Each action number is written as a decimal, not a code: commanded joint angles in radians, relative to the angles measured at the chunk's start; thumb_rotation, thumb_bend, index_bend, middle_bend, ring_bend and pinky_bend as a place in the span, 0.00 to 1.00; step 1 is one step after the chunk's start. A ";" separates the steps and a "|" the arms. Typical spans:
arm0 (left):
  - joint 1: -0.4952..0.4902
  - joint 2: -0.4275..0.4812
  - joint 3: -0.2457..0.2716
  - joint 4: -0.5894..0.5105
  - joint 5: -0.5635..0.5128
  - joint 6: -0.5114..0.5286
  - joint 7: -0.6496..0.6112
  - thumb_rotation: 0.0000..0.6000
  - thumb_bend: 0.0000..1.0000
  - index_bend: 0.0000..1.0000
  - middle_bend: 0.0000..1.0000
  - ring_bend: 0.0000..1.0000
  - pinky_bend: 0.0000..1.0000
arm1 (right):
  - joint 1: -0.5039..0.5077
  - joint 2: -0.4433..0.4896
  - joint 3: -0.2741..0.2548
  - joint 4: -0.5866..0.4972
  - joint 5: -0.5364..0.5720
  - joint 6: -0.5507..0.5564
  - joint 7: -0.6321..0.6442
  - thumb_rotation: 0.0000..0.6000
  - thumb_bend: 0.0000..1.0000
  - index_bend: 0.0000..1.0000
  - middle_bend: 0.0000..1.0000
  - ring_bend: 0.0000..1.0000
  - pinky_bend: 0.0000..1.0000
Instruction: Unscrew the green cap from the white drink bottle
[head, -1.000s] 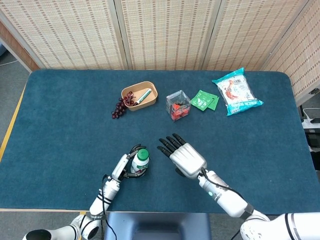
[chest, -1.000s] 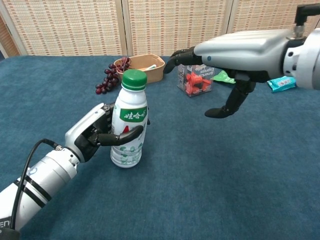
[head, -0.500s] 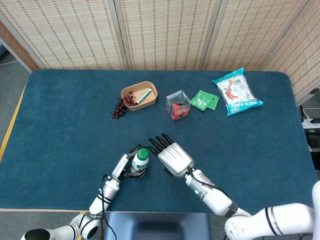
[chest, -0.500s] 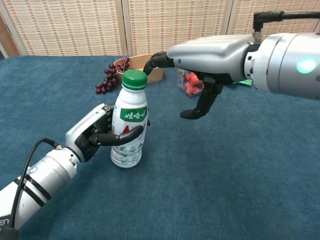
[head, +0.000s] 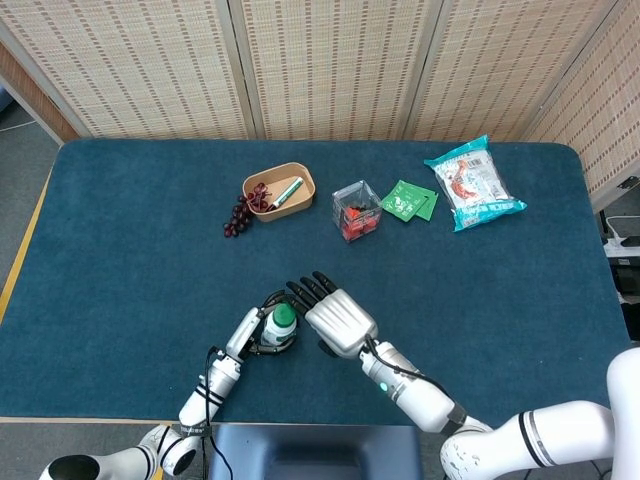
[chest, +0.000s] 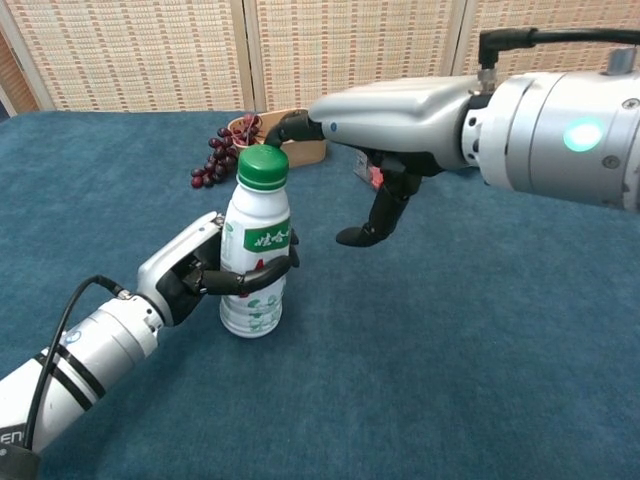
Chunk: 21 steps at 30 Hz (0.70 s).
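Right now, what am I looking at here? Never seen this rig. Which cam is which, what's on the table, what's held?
It is a two-armed robot with finger hands, at a blue table. One picture looks down from its head; the other looks forward from its chest.

The left hand grips the white drink bottle around its body, upright on the table. The right hand is open, its fingertips right at the green cap; the cap is still on.

Further back lie a brown bowl with a pen-like item in it, dark grapes at its edge, a clear box with red contents, green sachets and a teal snack bag.
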 joint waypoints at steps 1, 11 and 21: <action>-0.002 0.001 0.001 -0.002 -0.002 -0.007 0.001 1.00 0.80 0.66 0.70 0.16 0.00 | 0.010 -0.005 -0.003 -0.005 0.004 0.005 -0.003 1.00 0.20 0.12 0.00 0.00 0.00; -0.016 0.021 0.000 -0.029 -0.010 -0.051 -0.025 1.00 0.89 0.69 0.77 0.23 0.00 | 0.040 -0.018 -0.023 -0.039 0.000 0.022 -0.017 1.00 0.20 0.12 0.00 0.00 0.00; -0.020 0.035 -0.002 -0.052 -0.016 -0.067 -0.016 1.00 0.91 0.70 0.78 0.24 0.00 | 0.033 -0.016 -0.036 -0.068 -0.069 0.065 0.004 1.00 0.20 0.09 0.00 0.00 0.00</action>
